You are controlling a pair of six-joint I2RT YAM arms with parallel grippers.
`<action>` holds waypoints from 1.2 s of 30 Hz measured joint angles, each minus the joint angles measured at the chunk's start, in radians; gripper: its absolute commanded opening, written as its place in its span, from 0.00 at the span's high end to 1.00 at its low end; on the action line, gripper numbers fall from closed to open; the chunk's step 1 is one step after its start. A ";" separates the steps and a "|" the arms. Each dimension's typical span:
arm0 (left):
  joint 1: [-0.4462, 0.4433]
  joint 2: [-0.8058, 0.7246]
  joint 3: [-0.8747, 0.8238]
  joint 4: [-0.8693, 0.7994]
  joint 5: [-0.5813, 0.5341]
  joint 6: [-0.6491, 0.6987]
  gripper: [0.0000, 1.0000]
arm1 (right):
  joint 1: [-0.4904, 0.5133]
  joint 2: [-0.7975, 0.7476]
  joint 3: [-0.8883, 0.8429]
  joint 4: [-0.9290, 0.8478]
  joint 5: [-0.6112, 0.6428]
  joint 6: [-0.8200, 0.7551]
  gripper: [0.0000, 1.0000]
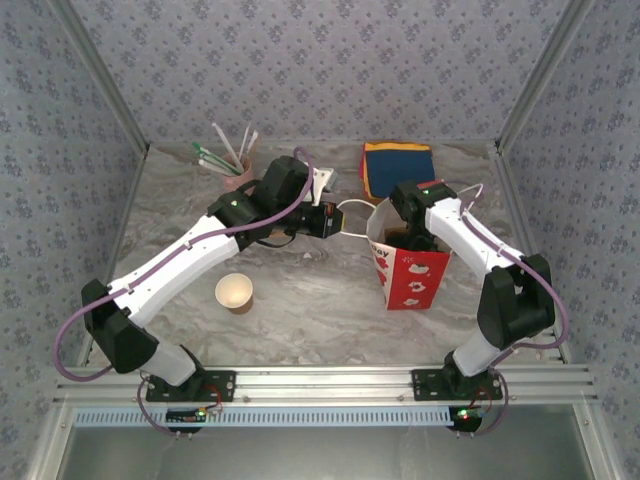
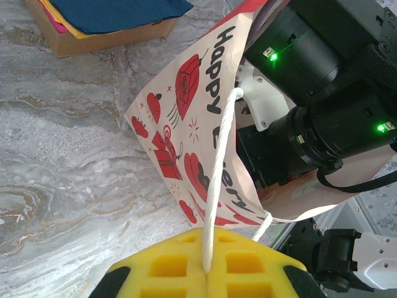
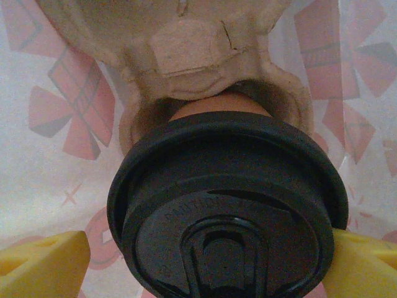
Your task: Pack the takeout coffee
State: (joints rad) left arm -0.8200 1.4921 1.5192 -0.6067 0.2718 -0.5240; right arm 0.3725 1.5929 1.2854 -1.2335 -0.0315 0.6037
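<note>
- Nearest the arm bases, a lidless tan paper cup with a cream inside (image 1: 234,292) stands on the grey marbled tabletop (image 1: 320,325).
- Further in, a white paper bag with red prints (image 1: 410,272) stands upright. The right end effector (image 3: 211,245) reaches down into it.
- Its yellow fingers (image 3: 43,264) are spread wide either side of a round black plastic lid (image 3: 226,205). One touches the rim and the other is just clear of it.
- The takeout coffee (image 3: 217,104), a tan-brown paper cup under that lid, is inside the bag, its body set in a hollow of a beige pulp tray (image 3: 186,49).
- The left end effector (image 2: 208,270) is pinched tight on the bag's white rope handle (image 2: 220,149).
- Farthest back are a pink holder of straws (image 1: 236,178) and a cardboard box of coloured napkins (image 1: 397,168).
</note>
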 measured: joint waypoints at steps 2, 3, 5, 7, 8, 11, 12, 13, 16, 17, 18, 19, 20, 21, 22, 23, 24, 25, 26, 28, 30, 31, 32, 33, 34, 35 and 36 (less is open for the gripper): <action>0.000 0.000 0.000 0.000 0.000 0.000 1.00 | 0.000 -0.003 0.000 0.000 0.002 0.000 0.06; 0.000 0.000 0.000 0.000 0.000 0.000 1.00 | 0.000 -0.006 0.000 0.000 0.002 0.002 0.06; 0.000 0.000 0.000 0.000 0.000 0.000 1.00 | 0.000 -0.011 0.000 0.001 0.002 0.003 0.06; 0.000 0.000 0.000 0.000 0.000 0.000 1.00 | 0.001 -0.015 0.000 0.001 0.003 0.003 0.06; 0.000 0.000 0.000 0.000 0.000 0.000 1.00 | 0.002 -0.016 0.000 0.001 0.003 0.003 0.06; 0.000 0.000 0.000 0.000 0.000 0.000 1.00 | 0.005 -0.018 0.000 0.003 0.008 0.003 0.06; 0.001 0.000 0.000 0.000 0.000 0.000 1.00 | 0.006 -0.018 0.000 0.003 0.010 0.003 0.06; 0.001 0.000 0.000 0.000 0.001 0.000 1.00 | 0.007 -0.018 0.000 0.003 0.010 0.003 0.06; 0.001 0.000 0.000 0.000 0.001 0.000 1.00 | 0.008 -0.020 0.000 0.004 0.010 0.003 0.06; 0.001 0.000 0.000 0.000 0.001 0.000 1.00 | 0.008 -0.021 0.000 0.004 0.010 0.003 0.06; 0.001 0.001 0.000 0.000 0.001 0.000 1.00 | 0.008 -0.023 0.000 0.004 0.010 0.003 0.06; 0.001 0.001 0.000 0.000 0.001 0.000 1.00 | 0.008 -0.024 0.000 0.004 0.010 0.003 0.06; 0.001 0.001 0.000 0.000 0.001 0.000 1.00 | 0.008 -0.026 0.000 0.004 0.010 0.003 0.06; 0.001 0.001 0.001 0.000 0.001 0.000 1.00 | 0.008 -0.026 0.000 0.004 0.010 0.003 0.06; 0.001 0.002 0.002 -0.002 0.001 0.000 1.00 | 0.008 -0.028 0.000 0.004 0.010 0.003 0.06; 0.001 0.002 0.005 -0.002 0.001 0.000 1.00 | 0.008 -0.028 0.000 0.004 0.010 0.003 0.06; 0.000 0.002 0.009 -0.004 0.001 0.000 1.00 | 0.008 -0.029 0.000 0.004 0.010 0.003 0.06; 0.000 0.002 0.013 -0.004 0.001 0.000 1.00 | 0.008 -0.029 0.000 0.004 0.010 0.003 0.06; 0.000 0.002 0.020 -0.006 0.001 0.000 1.00 | 0.008 -0.029 0.000 0.005 0.010 0.003 0.06; -0.002 0.002 0.036 -0.010 0.001 0.000 1.00 | 0.009 -0.029 0.000 0.006 0.010 0.004 0.06; -0.003 0.002 0.047 -0.011 0.002 0.000 1.00 | 0.011 -0.029 0.000 0.009 0.010 0.011 0.06; -0.005 0.002 0.051 -0.011 0.001 0.000 1.00 | 0.012 -0.029 0.000 0.010 0.010 0.014 0.06; -0.006 0.002 0.053 -0.012 0.002 0.000 1.00 | 0.012 -0.029 0.000 0.010 0.010 0.015 0.06; -0.007 0.002 0.053 -0.012 0.002 0.000 1.00 | 0.013 -0.029 0.000 0.011 0.010 0.018 0.06; -0.007 0.002 0.053 -0.012 0.002 0.000 1.00 | 0.013 -0.029 0.000 0.010 0.010 0.019 0.06; -0.007 0.003 0.053 -0.012 0.002 0.000 1.00 | 0.013 -0.029 0.000 0.010 0.010 0.019 0.06; -0.007 0.003 0.053 -0.012 0.002 0.000 1.00 | 0.013 -0.029 0.000 0.011 0.010 0.021 0.06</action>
State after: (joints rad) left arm -0.8268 1.4952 1.5723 -0.6189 0.2733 -0.5236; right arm 0.3851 1.5639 1.2850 -1.2228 -0.0216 0.6250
